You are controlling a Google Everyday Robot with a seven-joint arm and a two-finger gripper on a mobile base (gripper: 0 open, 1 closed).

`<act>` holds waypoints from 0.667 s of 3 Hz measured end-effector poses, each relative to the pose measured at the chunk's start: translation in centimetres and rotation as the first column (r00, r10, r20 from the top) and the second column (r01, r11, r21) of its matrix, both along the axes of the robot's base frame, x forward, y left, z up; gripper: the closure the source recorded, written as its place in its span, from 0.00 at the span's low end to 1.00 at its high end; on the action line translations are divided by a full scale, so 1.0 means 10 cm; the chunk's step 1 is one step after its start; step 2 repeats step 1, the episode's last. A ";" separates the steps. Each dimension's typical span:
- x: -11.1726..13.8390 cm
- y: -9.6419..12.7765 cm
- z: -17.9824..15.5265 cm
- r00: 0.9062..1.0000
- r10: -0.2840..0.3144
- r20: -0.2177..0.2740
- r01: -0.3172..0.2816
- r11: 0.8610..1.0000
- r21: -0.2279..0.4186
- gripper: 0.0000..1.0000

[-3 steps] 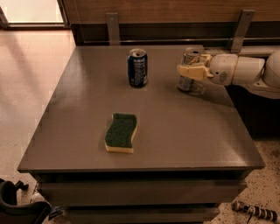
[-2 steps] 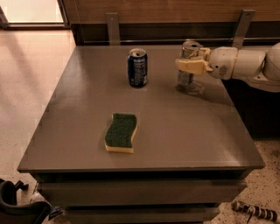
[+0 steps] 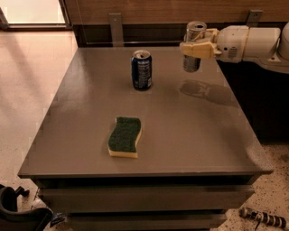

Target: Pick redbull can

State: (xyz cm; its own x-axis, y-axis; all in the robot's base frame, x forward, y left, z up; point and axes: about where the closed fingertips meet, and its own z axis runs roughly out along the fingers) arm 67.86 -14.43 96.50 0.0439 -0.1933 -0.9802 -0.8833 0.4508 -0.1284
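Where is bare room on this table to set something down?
The right half of the table is bare, below the gripper holding the redbull can aloft at back right. The blue can and sponge occupy the middle.

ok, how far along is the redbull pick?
Done: the gripper is shut on the redbull can, and the can hangs clear of the table, above its back right corner. In hand: holding it up. Left: nothing visible, probably just a secure hold. The blue can and sponge sit on the table.

Office-type rm: grey table [image 3: 180, 135], wood panelling [image 3: 153, 11], speckled floor [image 3: 275, 189] (claw [image 3: 193, 48] round redbull can [image 3: 192, 64], above table's far-right).
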 end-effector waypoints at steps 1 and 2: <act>0.00 0.02 0.22 1.000 0.001 0.030 -0.001 1.000 -0.021 1.00; 0.00 0.02 0.22 1.000 0.001 0.030 -0.001 1.000 -0.021 1.00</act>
